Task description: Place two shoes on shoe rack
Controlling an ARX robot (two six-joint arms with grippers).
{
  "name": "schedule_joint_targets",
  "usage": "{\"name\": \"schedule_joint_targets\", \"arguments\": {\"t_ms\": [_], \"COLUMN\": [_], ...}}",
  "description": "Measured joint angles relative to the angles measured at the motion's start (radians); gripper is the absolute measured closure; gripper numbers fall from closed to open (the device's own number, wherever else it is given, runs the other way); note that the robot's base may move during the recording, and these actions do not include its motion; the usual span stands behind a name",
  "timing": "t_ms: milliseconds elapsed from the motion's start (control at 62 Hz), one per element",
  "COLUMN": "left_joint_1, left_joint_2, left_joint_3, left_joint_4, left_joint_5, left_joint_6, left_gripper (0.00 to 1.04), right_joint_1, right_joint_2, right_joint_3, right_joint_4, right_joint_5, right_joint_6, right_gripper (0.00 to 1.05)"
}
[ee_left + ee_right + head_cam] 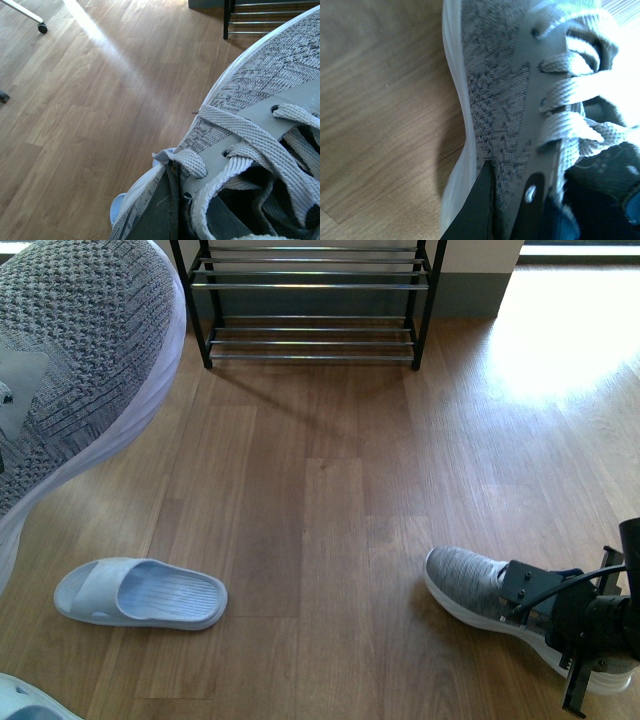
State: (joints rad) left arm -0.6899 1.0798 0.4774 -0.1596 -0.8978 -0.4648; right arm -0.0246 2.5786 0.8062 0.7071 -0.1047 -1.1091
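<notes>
Left claw [167,212] is clamped on the raised sneaker [80,350]. It's up off the floor [330,520] and so close to the front camera that it fills the top left corner. The other one, the floor sneaker [465,580], sits lower right with the right claw [560,625] down at its heel end. One dark finger lies along the outer side wall in the right wrist view, and that claw has just pinched the shoe.

The rack [310,285] is straight ahead and well apart from both shoes. My plan is to keep a firm bite on the floor sneaker's collar while lifting. Then I'd carry each shoe in sole-down and level, slip it under the tier above without clipping a rod, and land the sole across at least two rods so it can't tip through.

Stuff I can't see:
- The rack's upper tiers are cut off.
- The raised sneaker hides part of the floor on the left.
- Only part of each left finger shows.
- The right wrist view is washed out around the laces.
- One slide [140,595] is plain to see, and what I take for a second [25,702] barely pokes in at the bottom left corner.
</notes>
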Motion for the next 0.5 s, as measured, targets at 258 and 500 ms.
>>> {"name": "schedule_joint_targets", "arguments": {"t_ms": [258, 500], "left_joint_1": [0.000, 0.000], "left_joint_2": [0.000, 0.000], "left_joint_3": [0.000, 0.000], "left_joint_4": [0.000, 0.000], "left_joint_5": [0.000, 0.000], "left_joint_6": [0.000, 0.000], "left_gripper": [1.03, 1.03], "right_joint_1": [0.038, -0.010], "right_joint_2": [-0.640, -1.255], "right_joint_3": [-0.340, -0.500], "right_joint_4": [0.026, -0.128], "right_joint_5": [-0.193, -0.309], "right_joint_6": [0.225, 0.412], "right_gripper": [1.03, 1.03]}}
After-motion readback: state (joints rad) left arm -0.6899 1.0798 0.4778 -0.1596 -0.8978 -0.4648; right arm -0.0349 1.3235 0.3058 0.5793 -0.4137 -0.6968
